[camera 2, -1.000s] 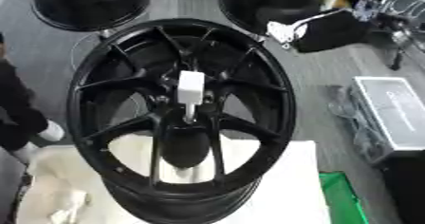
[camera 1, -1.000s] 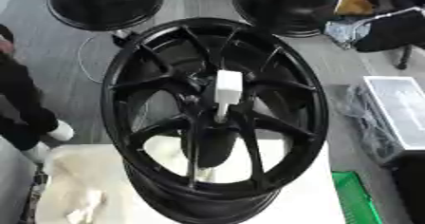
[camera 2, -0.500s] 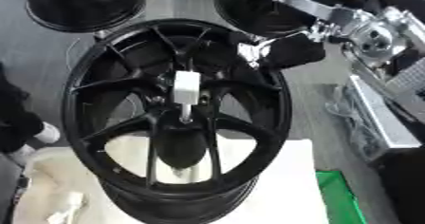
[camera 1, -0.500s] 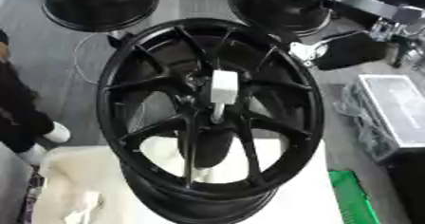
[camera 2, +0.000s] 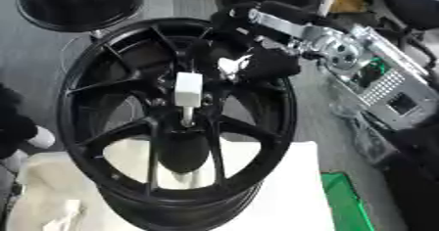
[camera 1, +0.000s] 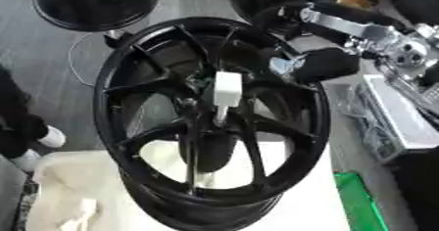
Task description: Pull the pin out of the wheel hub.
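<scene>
A black spoked wheel hub [camera 1: 129,103] stands tilted on a white table [camera 1: 300,196]. From its centre sticks a white pin [camera 1: 226,90] with a blocky head and a thin shaft below. My right hand [camera 1: 326,64] is at the end of a black and silver arm that reaches in from the upper right. It hovers over the hub's upper right spokes, a short way right of the pin's head and apart from it. Its shape is blurred. My left hand shows in neither view.
More black wheels [camera 1: 94,0] stand on the floor behind. A grey case [camera 1: 399,122] lies at the right and a green object [camera 1: 360,205] at the lower right. A crumpled white cloth [camera 1: 60,196] lies at the lower left. A person's dark leg and white shoe [camera 1: 47,137] are at the left edge.
My right arm has swung in from the upper right, and its hand has come down over the hub's rim towards the pin. The pin and hub have stayed put.
</scene>
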Controlling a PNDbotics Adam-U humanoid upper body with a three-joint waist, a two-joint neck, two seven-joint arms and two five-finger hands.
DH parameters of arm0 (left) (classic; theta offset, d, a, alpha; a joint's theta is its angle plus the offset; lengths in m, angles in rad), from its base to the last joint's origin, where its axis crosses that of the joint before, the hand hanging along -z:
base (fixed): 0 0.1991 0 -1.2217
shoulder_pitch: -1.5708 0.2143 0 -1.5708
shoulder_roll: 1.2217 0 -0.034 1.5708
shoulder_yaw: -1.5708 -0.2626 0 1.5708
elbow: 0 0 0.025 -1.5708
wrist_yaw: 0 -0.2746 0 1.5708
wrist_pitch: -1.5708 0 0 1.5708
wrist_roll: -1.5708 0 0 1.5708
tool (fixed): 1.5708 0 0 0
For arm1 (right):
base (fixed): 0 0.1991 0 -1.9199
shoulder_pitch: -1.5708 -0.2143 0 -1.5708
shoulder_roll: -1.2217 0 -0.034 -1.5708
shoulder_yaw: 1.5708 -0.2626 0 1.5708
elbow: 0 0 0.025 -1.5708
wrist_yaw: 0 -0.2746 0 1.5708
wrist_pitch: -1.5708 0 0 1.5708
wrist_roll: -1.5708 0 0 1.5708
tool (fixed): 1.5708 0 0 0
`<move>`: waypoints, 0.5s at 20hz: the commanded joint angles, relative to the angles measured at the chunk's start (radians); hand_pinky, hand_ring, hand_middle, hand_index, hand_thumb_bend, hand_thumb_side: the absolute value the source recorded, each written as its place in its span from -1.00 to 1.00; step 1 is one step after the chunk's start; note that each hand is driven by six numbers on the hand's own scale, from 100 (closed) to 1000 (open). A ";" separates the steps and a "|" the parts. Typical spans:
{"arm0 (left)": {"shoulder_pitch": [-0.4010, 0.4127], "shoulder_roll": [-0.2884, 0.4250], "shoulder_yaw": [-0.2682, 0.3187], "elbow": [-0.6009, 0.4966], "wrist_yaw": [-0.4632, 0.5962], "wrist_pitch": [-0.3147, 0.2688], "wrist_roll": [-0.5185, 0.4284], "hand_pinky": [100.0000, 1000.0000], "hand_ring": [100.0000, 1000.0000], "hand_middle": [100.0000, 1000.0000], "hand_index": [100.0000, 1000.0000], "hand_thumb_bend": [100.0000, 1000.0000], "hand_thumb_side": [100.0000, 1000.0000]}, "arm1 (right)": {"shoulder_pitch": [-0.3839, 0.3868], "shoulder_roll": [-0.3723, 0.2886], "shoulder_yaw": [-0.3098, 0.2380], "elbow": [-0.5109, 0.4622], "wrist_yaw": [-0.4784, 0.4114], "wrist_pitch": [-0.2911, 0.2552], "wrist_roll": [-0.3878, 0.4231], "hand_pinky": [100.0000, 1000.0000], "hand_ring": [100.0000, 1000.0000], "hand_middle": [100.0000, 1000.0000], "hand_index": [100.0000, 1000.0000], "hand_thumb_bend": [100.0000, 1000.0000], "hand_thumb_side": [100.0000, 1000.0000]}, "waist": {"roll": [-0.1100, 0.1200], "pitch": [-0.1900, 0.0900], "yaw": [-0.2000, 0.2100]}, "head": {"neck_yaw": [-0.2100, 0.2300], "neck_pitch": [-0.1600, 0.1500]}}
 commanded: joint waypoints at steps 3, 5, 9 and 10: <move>-0.023 0.012 0.006 -0.031 -0.002 -0.019 -0.004 0.12 0.54 0.44 0.49 -1.00 0.53 | -0.015 0.007 -0.001 0.008 -0.017 0.019 -0.005 0.64 0.88 0.64 0.85 -1.00 -0.63 | 0.011 -0.003 0.020 | -0.029 -0.001; -0.026 0.013 0.007 -0.036 0.001 -0.027 -0.002 0.12 0.53 0.44 0.49 -1.00 0.52 | -0.018 0.008 -0.001 0.004 -0.028 0.020 -0.002 0.64 0.89 0.65 0.87 -1.00 -0.70 | 0.014 -0.002 0.026 | -0.036 -0.001; -0.028 0.012 0.008 -0.037 0.002 -0.029 0.002 0.12 0.53 0.43 0.48 -1.00 0.52 | -0.028 0.011 -0.001 -0.011 -0.054 0.034 0.005 0.62 0.88 0.64 0.86 -1.00 -0.66 | 0.015 0.002 0.029 | -0.039 -0.001; -0.027 0.011 0.008 -0.036 0.001 -0.028 0.001 0.12 0.53 0.43 0.48 -1.00 0.53 | -0.031 0.012 0.000 -0.012 -0.064 0.035 0.007 0.61 0.87 0.63 0.86 -1.00 -0.66 | 0.015 0.003 0.028 | -0.039 -0.001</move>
